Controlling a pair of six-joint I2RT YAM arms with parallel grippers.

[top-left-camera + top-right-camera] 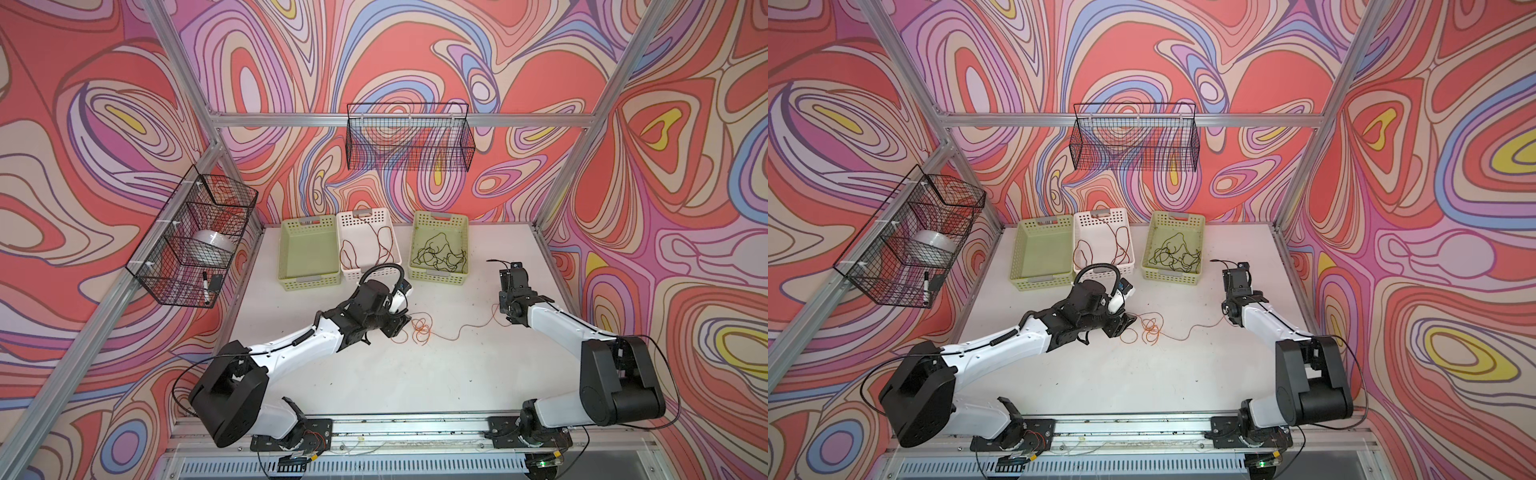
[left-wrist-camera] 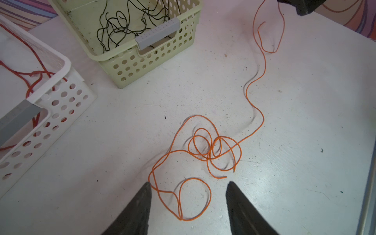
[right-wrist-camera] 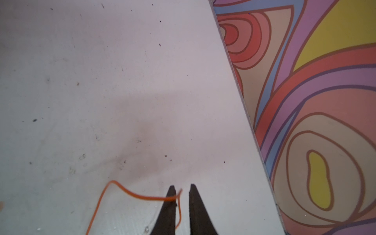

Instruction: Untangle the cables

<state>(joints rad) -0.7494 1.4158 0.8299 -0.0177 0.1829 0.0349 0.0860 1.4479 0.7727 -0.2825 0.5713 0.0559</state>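
Note:
The orange cable point(image 1: 422, 328) point(image 1: 1150, 329) lies on the white table in a loose knot of loops, and one strand runs right toward my right arm. My left gripper point(image 2: 188, 183) hovers open just above it, with one orange loop point(image 2: 195, 199) lying on the table between the fingers, untouched. My right gripper point(image 3: 182, 186) stands slightly open; the cable's end point(image 3: 142, 197) drapes over one finger and hangs in the gap, unclamped. The reddish-brown cable point(image 1: 361, 249) point(image 2: 34, 75) lies in the white basket point(image 1: 368, 214). The black cable point(image 1: 440, 253) point(image 2: 122, 26) sits in the right green basket point(image 1: 440, 216).
An empty green basket point(image 1: 291, 282) stands left of the white one at the back. Black wire baskets hang on the back wall point(image 1: 409, 137) and the left wall point(image 1: 191, 237). The table's right edge point(image 3: 244, 101) meets the patterned wall close to my right gripper.

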